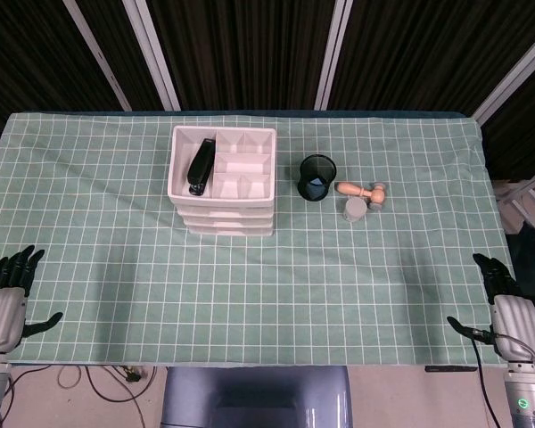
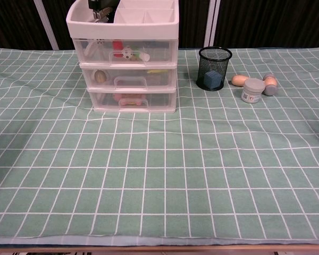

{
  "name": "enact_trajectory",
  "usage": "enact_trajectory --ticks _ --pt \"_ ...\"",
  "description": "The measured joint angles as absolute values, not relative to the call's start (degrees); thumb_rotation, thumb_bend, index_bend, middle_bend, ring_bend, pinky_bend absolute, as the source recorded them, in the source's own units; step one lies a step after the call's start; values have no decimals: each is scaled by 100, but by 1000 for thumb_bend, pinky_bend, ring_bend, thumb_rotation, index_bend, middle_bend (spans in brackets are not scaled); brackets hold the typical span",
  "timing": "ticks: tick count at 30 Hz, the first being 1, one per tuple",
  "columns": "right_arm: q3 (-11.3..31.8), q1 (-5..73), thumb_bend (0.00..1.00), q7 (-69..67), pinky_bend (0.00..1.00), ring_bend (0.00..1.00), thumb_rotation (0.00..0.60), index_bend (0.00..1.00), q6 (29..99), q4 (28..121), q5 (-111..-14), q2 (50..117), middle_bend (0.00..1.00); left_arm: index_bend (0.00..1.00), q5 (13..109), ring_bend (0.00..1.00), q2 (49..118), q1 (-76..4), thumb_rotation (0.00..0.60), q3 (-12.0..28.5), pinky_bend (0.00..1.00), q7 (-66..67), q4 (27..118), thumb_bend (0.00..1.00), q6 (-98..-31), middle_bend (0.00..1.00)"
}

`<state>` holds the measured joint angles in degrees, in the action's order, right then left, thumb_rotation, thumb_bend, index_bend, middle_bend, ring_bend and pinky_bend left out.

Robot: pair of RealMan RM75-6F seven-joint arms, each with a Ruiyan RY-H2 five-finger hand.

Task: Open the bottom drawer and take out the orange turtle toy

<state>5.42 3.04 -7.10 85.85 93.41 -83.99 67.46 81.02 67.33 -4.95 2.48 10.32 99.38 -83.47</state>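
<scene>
**Both hands at near edge; bottom drawer closed, toy inside**

The drawer unit [image 2: 128, 64] stands at the far left-centre of the table [image 1: 339, 303], three clear drawers stacked under an open top tray [image 1: 241, 165]. The bottom drawer [image 2: 132, 100] is fully pushed in. An orange shape behind its front panel, the orange turtle toy [image 2: 128, 99], shows only dimly through the plastic.

The left hand [image 1: 7, 294] hovers above the near left corner of the table, fingers spread, holding nothing. The right hand [image 1: 506, 303] hovers above the near right corner, fingers likewise apart and empty. Both are well apart from the drawer unit; neither appears in the chest view.

A black stapler [image 1: 201, 167] lies in the tray's left compartment. Right of the unit stand a black mesh cup [image 2: 215, 68] holding a blue block [image 2: 213, 80], a small grey jar [image 2: 252, 90] and a wooden mallet [image 1: 364, 191]. The jar carries a label, too small to read.

The checked green cloth [image 2: 159, 175] between the drawer front and the near edge is unobstructed.
</scene>
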Motion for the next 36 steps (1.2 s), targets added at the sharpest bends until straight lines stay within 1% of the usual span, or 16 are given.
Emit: enact_trajectory --ticks 20,21,23,24,26,27,29,32,34,35,36 --pt "546 308 133 -697 184 0 600 0 8587 9345 -8394 6763 96 0 8076 0 6736 -502 600 250 0 1012 9949 48 -8315 0" --pt "547 309 133 -691 184 0 600 0 8585 9346 -8390 6768 96 0 8070 0 6742 -506 600 254 7 1013 9955 50 -8312 0" --pt "550 315 134 -681 184 0 600 0 8563 9342 -8369 6778 96 0 8056 39 6752 -525 600 276 110 1021 9984 69 -8298 34" --pt "552 319 133 -682 185 0 600 0 8550 9338 -8357 6780 96 0 8056 107 6756 -537 600 293 219 1022 9997 89 -8297 101" --pt "563 328 133 -703 185 0 600 0 8525 9329 -8329 6782 96 8 8082 324 6789 -573 600 372 453 1009 10011 154 -8342 314" --pt "569 332 133 -716 184 0 600 0 8516 9325 -8315 6782 96 14 8101 395 6817 -596 600 421 517 992 10013 186 -8371 379" --pt "584 338 133 -758 184 0 600 0 8489 9320 -8271 6780 96 38 8137 589 6905 -678 600 548 685 958 10014 290 -8415 551" --pt "598 348 133 -798 185 0 600 0 8456 9312 -8239 6776 96 68 8128 775 7048 -887 600 706 834 1003 10029 376 -8332 743" --pt "604 351 133 -812 185 0 600 0 8446 9309 -8228 6774 96 106 8081 915 7132 -1022 600 790 947 1074 10057 437 -8201 903" --pt "609 354 133 -821 184 0 600 0 8439 9309 -8216 6773 96 120 8033 954 7184 -1109 600 841 977 1126 10087 459 -8103 948" --pt "613 356 132 -830 184 0 600 0 8431 9311 -8205 6773 96 127 7962 975 7233 -1195 600 893 991 1178 10129 474 -7997 972"
